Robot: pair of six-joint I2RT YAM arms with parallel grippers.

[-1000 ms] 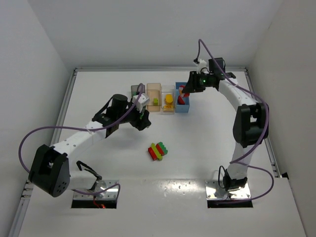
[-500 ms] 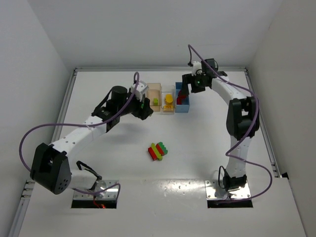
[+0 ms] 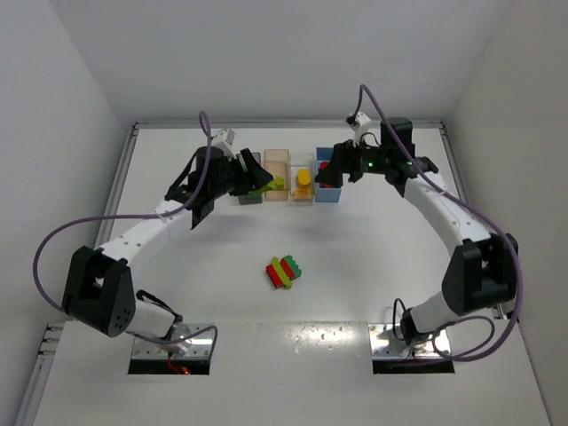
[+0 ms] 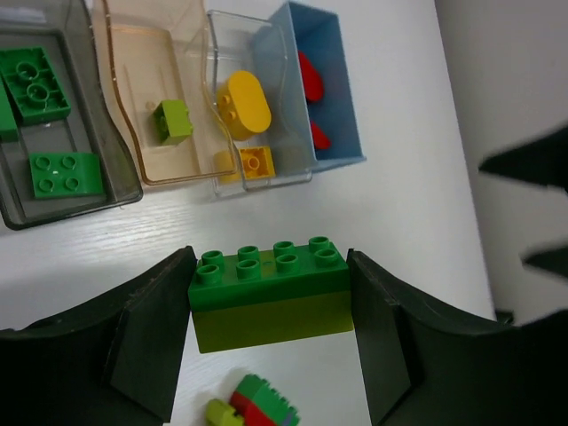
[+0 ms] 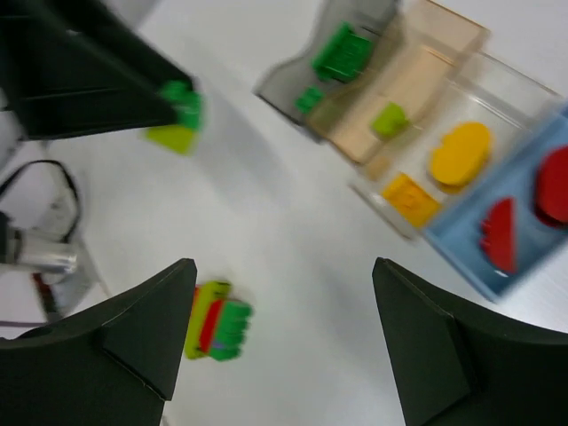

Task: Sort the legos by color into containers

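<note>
Four bins point(image 3: 277, 159), upper centre, each hold sorted legos point(image 4: 244, 102). Left gripper point(image 4: 271, 330) clamped on green-lime pair point(image 4: 266, 291); right gripper point(image 5: 284, 342) apart, empty. Mixed cluster point(image 3: 285, 272), mid-frame, unsorted. Over half done.

Robot lab, white-walled enclosure point(image 3: 266, 53), bolted arm bases point(image 3: 413, 342)

Green brick point(image 4: 271, 297): glossy, smooth plastic. Clear bin point(image 4: 266, 44): transparent plastic. Blue bin point(image 4: 343, 89): opaque, smooth plastic. Table point(image 4: 399, 222): matt white.
</note>
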